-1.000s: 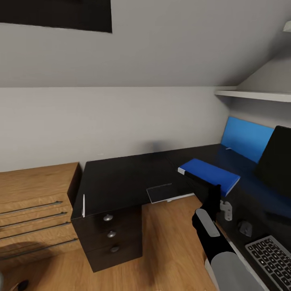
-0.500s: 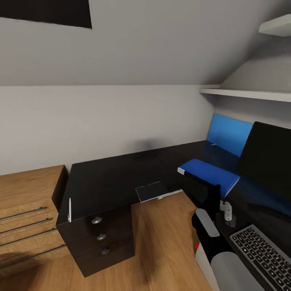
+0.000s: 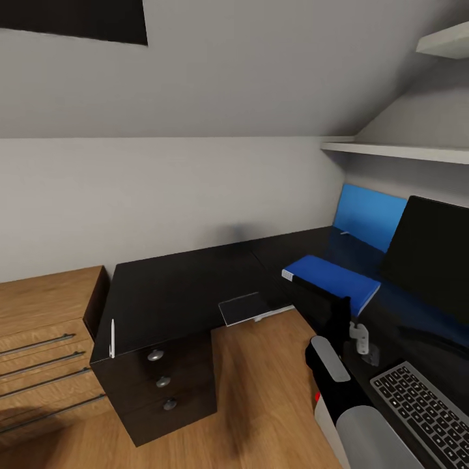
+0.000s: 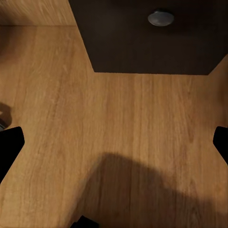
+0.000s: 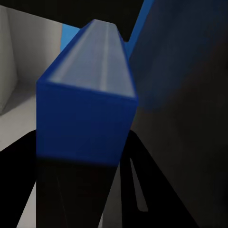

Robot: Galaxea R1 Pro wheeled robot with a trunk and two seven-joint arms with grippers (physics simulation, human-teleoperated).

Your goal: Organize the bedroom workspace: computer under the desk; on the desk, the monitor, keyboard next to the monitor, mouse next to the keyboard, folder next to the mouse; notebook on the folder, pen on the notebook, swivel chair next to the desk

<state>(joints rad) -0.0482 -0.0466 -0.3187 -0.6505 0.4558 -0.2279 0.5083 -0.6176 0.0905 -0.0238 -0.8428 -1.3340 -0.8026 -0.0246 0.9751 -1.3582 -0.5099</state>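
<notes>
A: What changed?

B: Little. I nudged the thick blue folder slightly left and up; the head view has stopped panning.

A: Grip?

B: Right gripper [image 3: 340, 311] looks clamped on the folder's near edge, held above the L-shaped black desk [image 3: 176, 293]. Left gripper [image 4: 114, 142] is spread wide, empty, over the wood floor [image 4: 71, 109].

A: Panel?

B: Flat blue panel [image 3: 368, 221] leans on the wall beside the black monitor [image 3: 433, 254]. Stacking isn't done.

We see a glossy black desk [image 3: 189, 286], a bright blue folder [image 3: 335, 280] with a white edge, a black monitor [image 3: 433, 254], a grey-keyed keyboard [image 3: 423, 407], and a wood-grain floor [image 4: 95, 142].
</notes>
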